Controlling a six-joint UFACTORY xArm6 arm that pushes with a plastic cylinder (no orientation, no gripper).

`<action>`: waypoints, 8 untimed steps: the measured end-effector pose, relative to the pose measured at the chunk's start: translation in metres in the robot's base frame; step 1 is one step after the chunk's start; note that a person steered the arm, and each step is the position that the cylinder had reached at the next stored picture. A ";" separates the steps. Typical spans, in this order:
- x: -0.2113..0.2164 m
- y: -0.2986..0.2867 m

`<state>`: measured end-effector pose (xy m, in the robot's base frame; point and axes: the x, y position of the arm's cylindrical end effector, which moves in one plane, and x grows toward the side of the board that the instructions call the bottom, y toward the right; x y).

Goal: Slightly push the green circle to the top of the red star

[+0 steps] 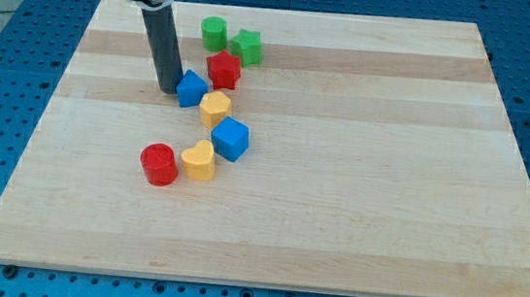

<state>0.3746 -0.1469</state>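
The green circle (215, 33) stands near the board's top, left of the green star (246, 46). The red star (223, 69) lies just below and between them, close to both. My tip (169, 91) rests on the board at the left side of a small blue block (191, 89), touching or nearly touching it. The tip is below and to the left of the green circle and left of the red star.
A yellow block (214, 109) sits below the blue one, then a blue cube (230, 138), a yellow heart-like block (199, 161) and a red cylinder (158, 165). The wooden board (389, 180) lies on a blue perforated table.
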 end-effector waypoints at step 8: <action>-0.176 0.074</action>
<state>0.1986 -0.0728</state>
